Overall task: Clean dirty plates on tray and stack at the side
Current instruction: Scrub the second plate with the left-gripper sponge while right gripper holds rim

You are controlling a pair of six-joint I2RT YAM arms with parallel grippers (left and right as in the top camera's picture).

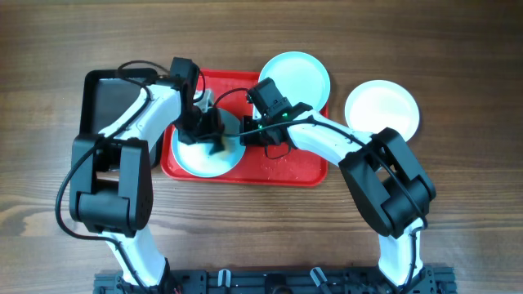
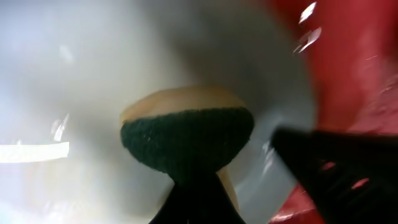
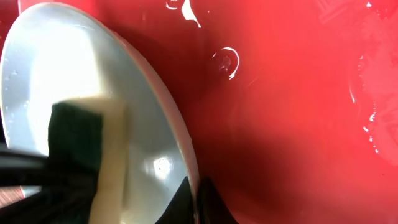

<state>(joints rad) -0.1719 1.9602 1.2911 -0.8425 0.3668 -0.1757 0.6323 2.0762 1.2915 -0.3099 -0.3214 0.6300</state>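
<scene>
Left tool (image 2: 194, 190) clamps the sponge (image 2: 186, 134) against the plate (image 3: 37, 81) beneath it; right tool (image 3: 196, 200) pinches the rim, probably steadying it on the tray (image 3: 298, 124).

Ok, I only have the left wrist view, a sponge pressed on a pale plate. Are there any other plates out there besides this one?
Observer: Yes, two more. A second pale-blue plate lies across the far right corner of the red tray.
Operator: And the other?
Observer: A white plate sits off the tray, on the table to its right.
Operator: What is the dark shape at my right edge?
Observer: The right end effector, shut on the rim of the pale-blue plate under your sponge.
</scene>
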